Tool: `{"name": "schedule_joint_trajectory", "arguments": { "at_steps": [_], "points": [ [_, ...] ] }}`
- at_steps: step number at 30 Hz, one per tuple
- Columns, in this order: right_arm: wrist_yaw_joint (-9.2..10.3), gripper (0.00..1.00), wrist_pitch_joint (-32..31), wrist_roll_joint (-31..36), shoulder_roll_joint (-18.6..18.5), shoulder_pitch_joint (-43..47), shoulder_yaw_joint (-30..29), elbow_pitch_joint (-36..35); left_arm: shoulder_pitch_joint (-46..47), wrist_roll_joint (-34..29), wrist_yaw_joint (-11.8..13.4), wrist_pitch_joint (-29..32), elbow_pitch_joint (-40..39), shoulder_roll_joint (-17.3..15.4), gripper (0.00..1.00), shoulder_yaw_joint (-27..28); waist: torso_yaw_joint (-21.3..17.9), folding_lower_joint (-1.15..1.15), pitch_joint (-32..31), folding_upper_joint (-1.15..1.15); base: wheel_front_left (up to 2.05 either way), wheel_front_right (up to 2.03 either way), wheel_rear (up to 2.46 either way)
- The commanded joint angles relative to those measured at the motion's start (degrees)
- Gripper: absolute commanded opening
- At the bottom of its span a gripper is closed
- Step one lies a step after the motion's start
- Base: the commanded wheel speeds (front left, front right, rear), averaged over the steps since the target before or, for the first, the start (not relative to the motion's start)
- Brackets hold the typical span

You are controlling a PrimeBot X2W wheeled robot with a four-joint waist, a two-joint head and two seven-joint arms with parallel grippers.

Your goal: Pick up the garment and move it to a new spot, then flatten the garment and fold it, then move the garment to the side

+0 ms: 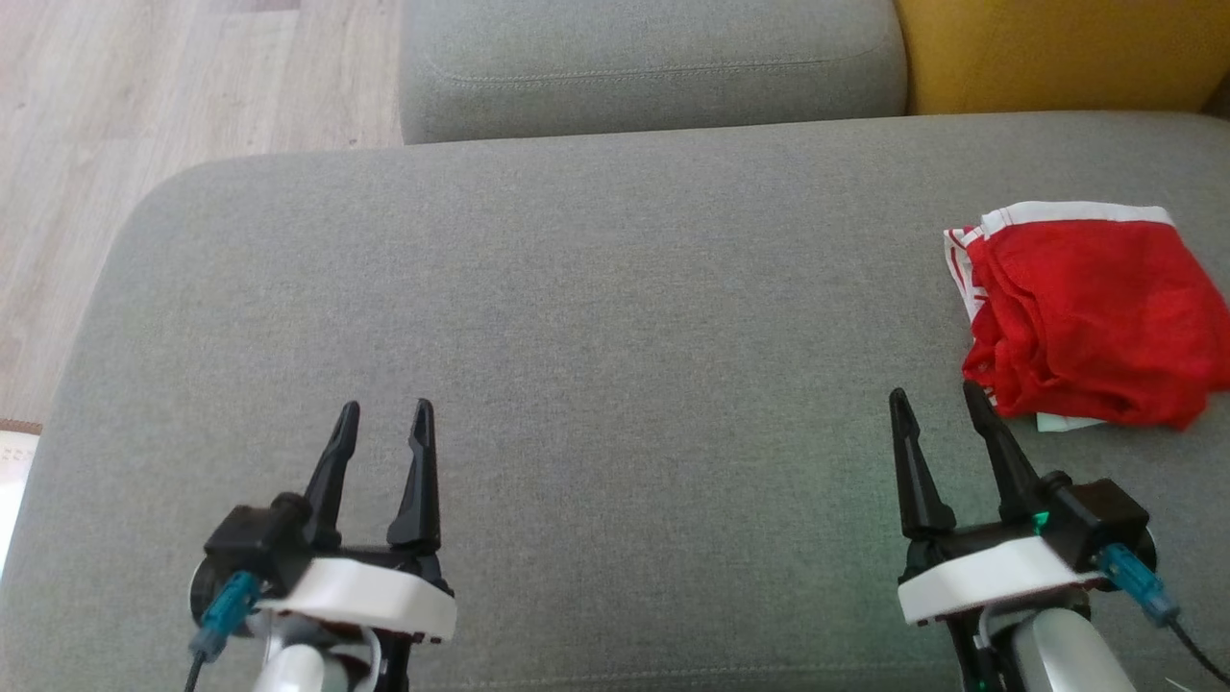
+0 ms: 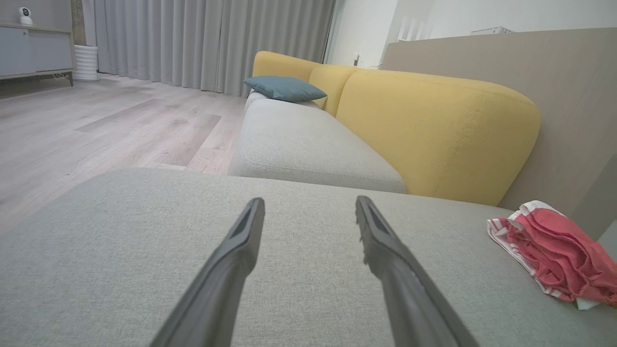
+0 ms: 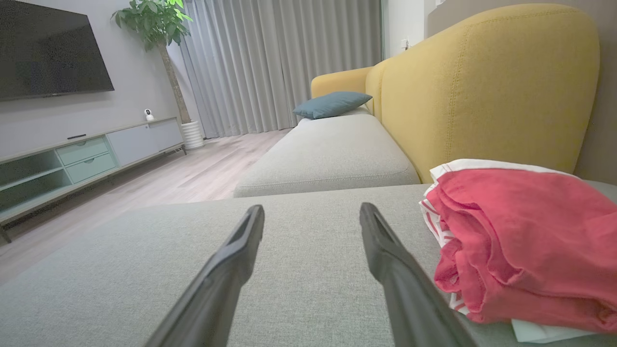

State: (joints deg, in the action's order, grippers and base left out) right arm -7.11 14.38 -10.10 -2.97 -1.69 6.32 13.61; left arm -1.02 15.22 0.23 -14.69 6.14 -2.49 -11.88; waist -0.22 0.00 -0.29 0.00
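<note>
On the grey fabric seat, the red white-banded cloth garment lies just right of the released, empty right gripper; the left gripper, also released, is well apart.

The grey sofa seat is covered in matt woven cloth; the red garment is made of thin, soft cloth.

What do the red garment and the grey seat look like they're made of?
Garment: thin soft knit, probably cotton, matte; it lies in loose creased folds, with white trim.
Seat: woven upholstery fabric, matte; a fine flecked weave shows.
</note>
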Motion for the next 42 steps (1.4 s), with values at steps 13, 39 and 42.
{"name": "schedule_joint_trajectory", "arguments": {
  "at_steps": [13, 39, 42],
  "points": [
    [-0.37, 1.00, 0.62, -0.93, 0.09, -1.80, 0.73, -3.28, 1.87, -1.75, 0.90, -0.31, -2.94, -0.39, 1.00, 1.79, -0.15, 0.00, 0.38, 0.00, 0.00, 0.00, 0.00],
    [0.00, 0.00, -0.02, -1.01, 0.05, 0.00, 0.12, -1.35, -0.12, 1.27, -0.72, 0.01, 0.17, 0.01, 0.00, 1.71, -0.59, 0.00, 1.13, 0.00, 0.00, 0.00, 0.00],
    [0.01, 0.00, -0.12, -1.28, 0.09, 0.94, 0.34, 1.10, -1.08, 1.53, -0.74, 0.09, 2.82, 0.13, 0.00, 1.45, -0.60, 0.00, 1.13, 0.00, 0.00, 0.00, 0.00]
  ]
}}
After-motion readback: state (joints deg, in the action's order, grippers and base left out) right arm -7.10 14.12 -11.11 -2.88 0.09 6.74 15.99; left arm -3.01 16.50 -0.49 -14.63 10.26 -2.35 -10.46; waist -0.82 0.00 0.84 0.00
